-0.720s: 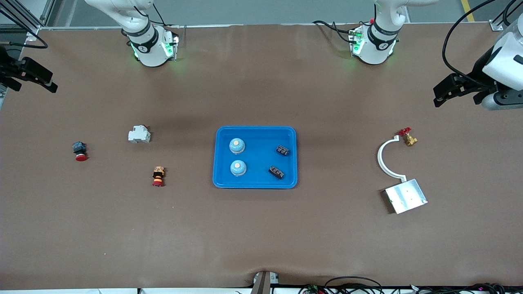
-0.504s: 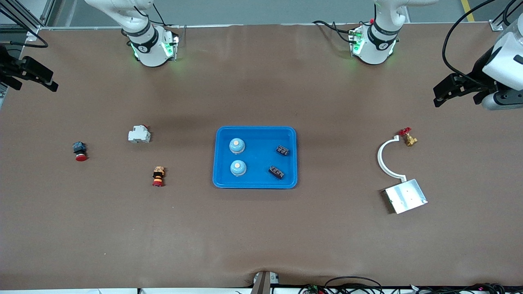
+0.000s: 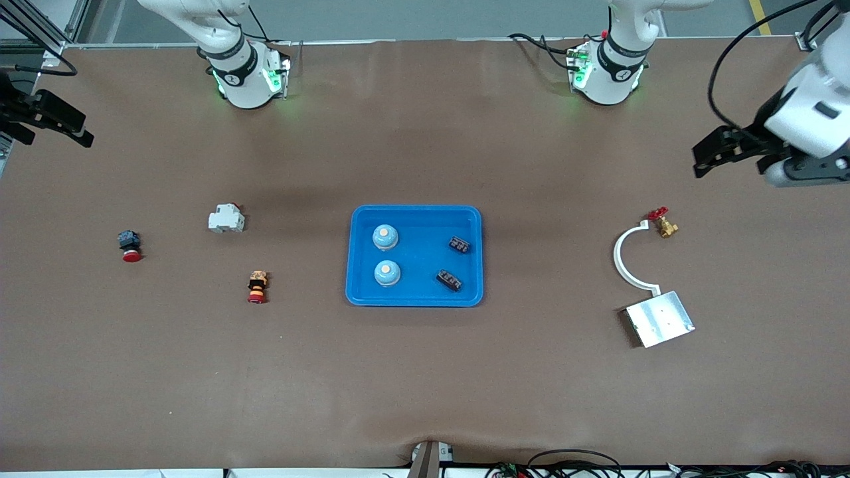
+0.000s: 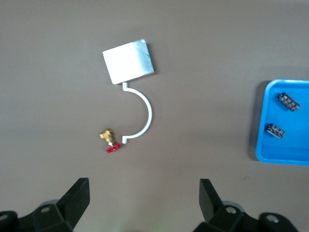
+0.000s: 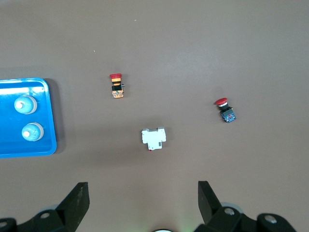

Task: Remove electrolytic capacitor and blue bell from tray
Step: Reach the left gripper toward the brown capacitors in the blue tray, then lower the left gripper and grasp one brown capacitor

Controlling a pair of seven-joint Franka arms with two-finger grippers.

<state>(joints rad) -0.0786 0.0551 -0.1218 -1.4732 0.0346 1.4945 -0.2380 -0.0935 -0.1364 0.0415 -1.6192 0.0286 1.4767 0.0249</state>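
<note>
Front view shows my brown surface point(image 3: 425, 372) with a blue tray point(image 3: 414, 299) at its middle. My two bells point(image 3: 385, 236) sit in the tray's half toward my right arm's end, one nearer the front camera than the other, and my two capacitors point(image 3: 458, 244) lie in its other half. Toward my left arm's end lie a metal plate point(image 3: 660, 318), a white curved bracket point(image 3: 622, 255) touching it, and a brass valve point(image 3: 665, 226). Toward my right arm's end sit a white breaker point(image 3: 226, 218) and two red push buttons point(image 3: 257, 287). My left tool point(image 3: 714, 155) hangs over that end's edge, fingers apart, holding nothing. My right tool point(image 3: 56, 121) hangs over the other edge, fingers apart and empty.
</note>
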